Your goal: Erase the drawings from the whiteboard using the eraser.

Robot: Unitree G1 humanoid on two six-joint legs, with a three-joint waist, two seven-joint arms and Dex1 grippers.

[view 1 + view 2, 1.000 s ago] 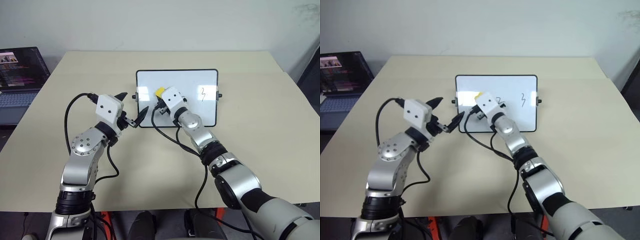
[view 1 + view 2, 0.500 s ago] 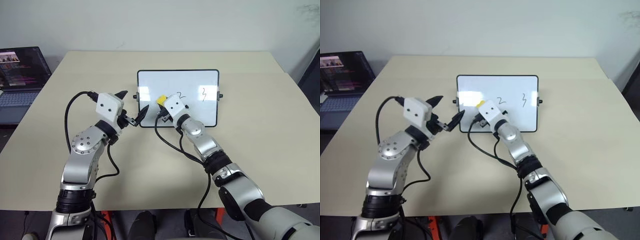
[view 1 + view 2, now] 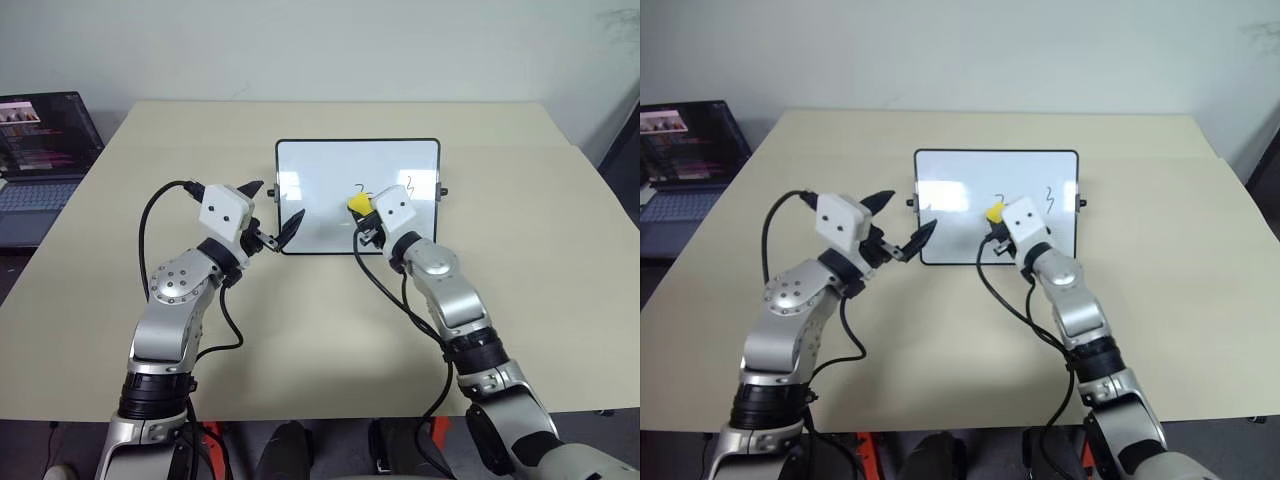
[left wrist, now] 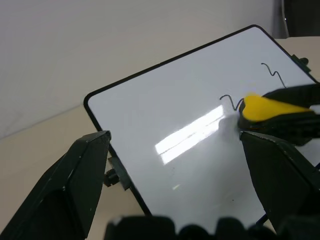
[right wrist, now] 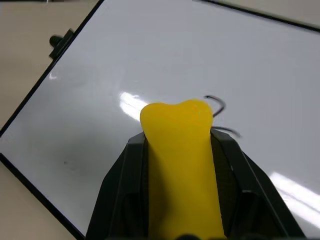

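Silver arms, black cables, black-fingered tools

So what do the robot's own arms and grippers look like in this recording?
Both arms are silver-grey metal segments with black joint bands. Each ends in a white boxy wrist housing marked with small dark dots, carrying the left gripper and the right gripper, each with two black tapering fingers. Loose black cables loop from each housing back along the forearm.
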